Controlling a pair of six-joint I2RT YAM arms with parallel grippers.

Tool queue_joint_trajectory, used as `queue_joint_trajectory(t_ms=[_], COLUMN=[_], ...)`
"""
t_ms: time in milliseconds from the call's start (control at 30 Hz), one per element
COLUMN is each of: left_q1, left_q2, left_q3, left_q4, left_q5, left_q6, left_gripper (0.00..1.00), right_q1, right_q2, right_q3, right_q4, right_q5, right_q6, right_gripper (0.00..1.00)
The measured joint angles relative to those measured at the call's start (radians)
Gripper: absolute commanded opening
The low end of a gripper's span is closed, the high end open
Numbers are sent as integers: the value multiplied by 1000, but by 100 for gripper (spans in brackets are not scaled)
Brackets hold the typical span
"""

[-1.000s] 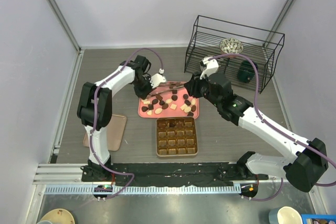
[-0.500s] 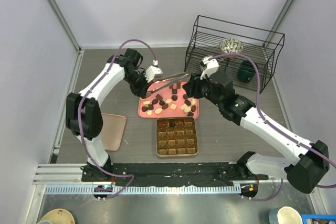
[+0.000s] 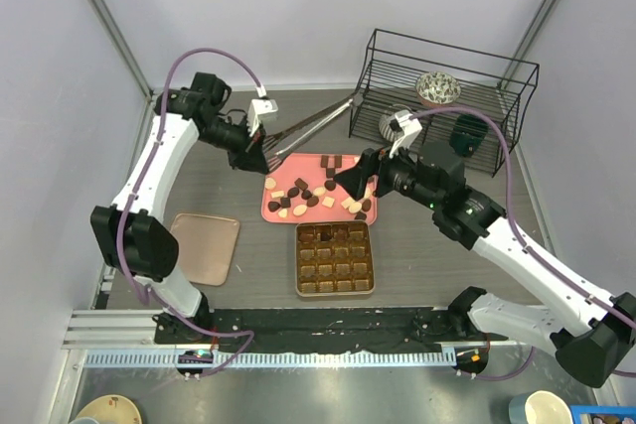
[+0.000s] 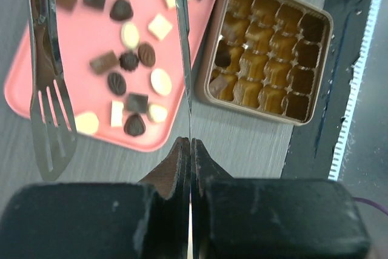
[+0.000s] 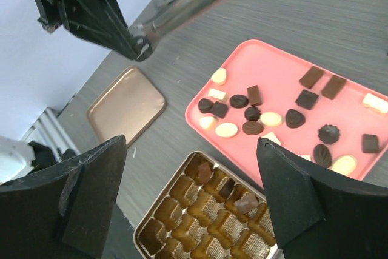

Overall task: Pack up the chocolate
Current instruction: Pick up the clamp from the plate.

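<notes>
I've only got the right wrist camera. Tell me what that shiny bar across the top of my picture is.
Observer: One arm of a pair of metal tongs. In the top view their joined end points toward the black wire rack.
Operator: Say how they're held.
Observer: The left gripper is shut on one arm. The other arm's slotted tip hangs free beside it, carrying nothing.
Operator: Describe the whole gold-brown gridded box.
Observer: The left wrist view shows most cells empty. The few chocolates I make out sit along the side nearest the flat pink tray.
</notes>
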Motion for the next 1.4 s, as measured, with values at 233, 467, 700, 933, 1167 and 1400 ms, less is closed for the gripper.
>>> queue_joint_trajectory(t_ms=[233,467,700,933,1167,1400], left_q1=[9,9,2,-26,-84,-100], left_q2=[-93,-131,-130,-130,-130,-130], left_q3=[12,-4,-45,-56,-56,-56], left_q4=[-16,-24,-26,-27,-27,-27], left_q5=[179,290,368,447,500,507], left_q6=[50,47,19,-27,-65,-83], left_gripper=[0,0,0,0,0,0], right_q1=[-43,-70,-113,-185,-249,-250], right_q2=[-27,-43,23,100,137,182], right_q3=[-37,-75,-48,19,87,126], right_q4=[70,249,420,468,499,567], right_q5=[-139,-199,-299,-421,-567,-675], right_q6=[78,142,162,161,169,221], right_gripper=[100,100,100,100,100,100])
